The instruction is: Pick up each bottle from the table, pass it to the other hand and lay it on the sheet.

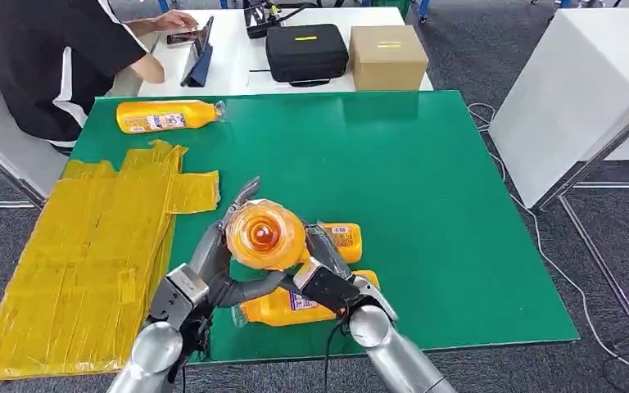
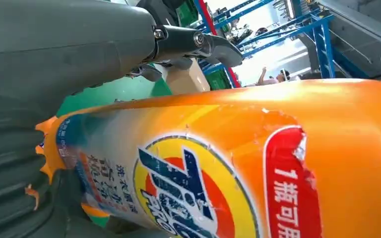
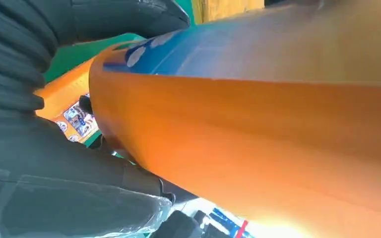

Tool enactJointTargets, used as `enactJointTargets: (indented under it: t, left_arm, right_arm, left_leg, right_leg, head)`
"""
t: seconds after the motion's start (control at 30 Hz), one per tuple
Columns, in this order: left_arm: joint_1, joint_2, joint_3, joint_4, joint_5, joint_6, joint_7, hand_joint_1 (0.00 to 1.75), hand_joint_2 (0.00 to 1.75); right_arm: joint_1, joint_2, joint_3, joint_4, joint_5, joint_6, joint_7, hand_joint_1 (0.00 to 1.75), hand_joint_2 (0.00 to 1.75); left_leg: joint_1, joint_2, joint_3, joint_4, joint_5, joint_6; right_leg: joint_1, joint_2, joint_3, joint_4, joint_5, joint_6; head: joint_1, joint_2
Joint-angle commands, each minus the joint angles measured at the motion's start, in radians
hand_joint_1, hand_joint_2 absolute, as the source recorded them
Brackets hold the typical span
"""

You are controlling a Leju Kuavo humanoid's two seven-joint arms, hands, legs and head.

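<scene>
Both of my hands meet on one orange detergent bottle (image 1: pixel 265 236), lifted above the near edge of the green tabletop (image 1: pixel 426 205) and turned so one round end faces up at my head camera. My left hand (image 1: pixel 213 266) comes in from the left, its fingers (image 1: pixel 237 201) running up the bottle's left side and a dark finger curling under it. My right hand (image 1: pixel 328 274) comes in from the right and presses against the bottle's right and lower side. From my left wrist, the bottle's printed label (image 2: pixel 188 193) lies right against my palm, with my thumb (image 2: pixel 198 42) arching over the bottle. From my right wrist, the bottle's orange wall (image 3: pixel 248 134) sits against the ribbed cover of that hand, with a dark finger (image 3: pixel 129 17) over its blue-labelled end. Both hands are at it; I cannot tell which one carries the weight.

Beneath the held bottle, two more orange bottles lie on their sides on the tabletop: one (image 1: pixel 295 307) just under my right hand, another (image 1: pixel 342 240) just beyond it. A fourth bottle (image 1: pixel 168 115) lies on its side at the far left corner. A yellow sheet (image 1: pixel 90 254) covers the left side, well apart from the held bottle. Beyond the tabletop sits a person in a black top (image 1: pixel 45 57), beside a black case (image 1: pixel 305 51) and a cardboard box (image 1: pixel 387 56) on a white table.
</scene>
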Motion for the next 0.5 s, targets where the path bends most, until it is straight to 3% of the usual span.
enactJointTargets:
  t: [0.03,0.47,0.5]
  left_arm:
    - [-0.056,0.023,-0.018,0.082,0.021,-0.004,0.003,0.00,1.75]
    - [-0.065,0.011,-0.028,0.088,0.040,-0.009,-0.002,0.00,1.75]
    - [-0.064,0.012,-0.031,0.084,0.040,-0.010,-0.002,0.23,1.75]
  right_arm:
    - [-0.052,-0.007,0.021,0.080,-0.059,0.106,-0.008,1.75,1.75]
    - [-0.043,-0.004,0.027,0.090,-0.051,0.099,-0.004,1.75,1.75]
    - [-0.038,-0.005,0.024,0.082,-0.051,0.095,-0.001,1.75,1.75]
  left_leg:
    - [0.000,0.001,0.002,-0.001,0.000,-0.003]
    - [0.000,0.000,0.002,0.000,0.000,-0.002]
    - [0.000,0.001,0.003,-0.001,-0.001,-0.003]
  right_leg:
    - [0.000,0.000,0.002,-0.001,0.000,0.000]
    - [0.000,0.000,0.002,-0.001,0.000,0.000]
    - [0.000,0.000,0.003,-0.001,-0.001,-0.001]
  head:
    - [0.000,0.000]
    - [0.000,0.000]
    - [0.000,0.000]
